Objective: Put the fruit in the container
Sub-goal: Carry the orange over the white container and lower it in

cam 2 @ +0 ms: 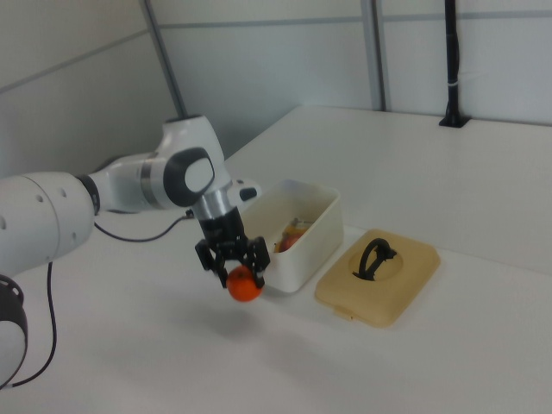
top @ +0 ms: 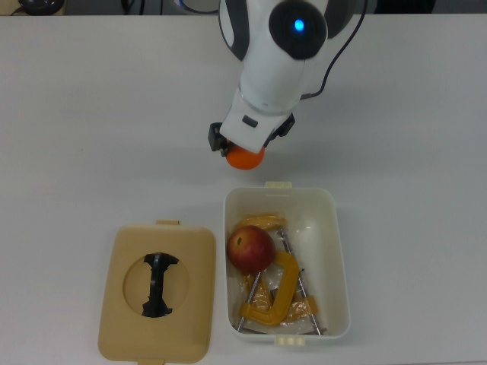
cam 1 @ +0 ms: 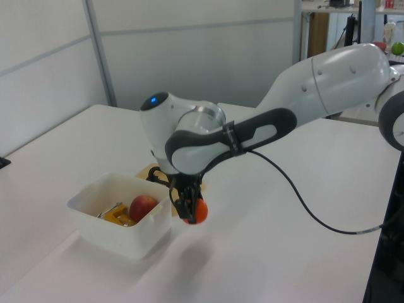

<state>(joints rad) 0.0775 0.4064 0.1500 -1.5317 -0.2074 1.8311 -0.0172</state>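
Note:
My gripper (cam 2: 233, 268) is shut on the orange (cam 2: 244, 283), holding it in the air above the table. In the top view the orange (top: 244, 157) shows just beyond the white container's (top: 335, 251) upper short end, under the arm. The left view has the orange (cam 1: 196, 212) hanging to the right of the container (cam 1: 95, 224), about level with its rim. The red apple (top: 250, 249) lies inside the container, at its left side in the top view, on an orange-yellow C-clamp (top: 270, 298). The apple (cam 1: 143, 206) is also visible in the left view.
A flat tan lid (top: 157, 294) with a black handle lies on the table beside the container, on the top view's left. The white arm (cam 1: 315, 95) and its black cable (cam 1: 297, 202) stretch across the left view's right half.

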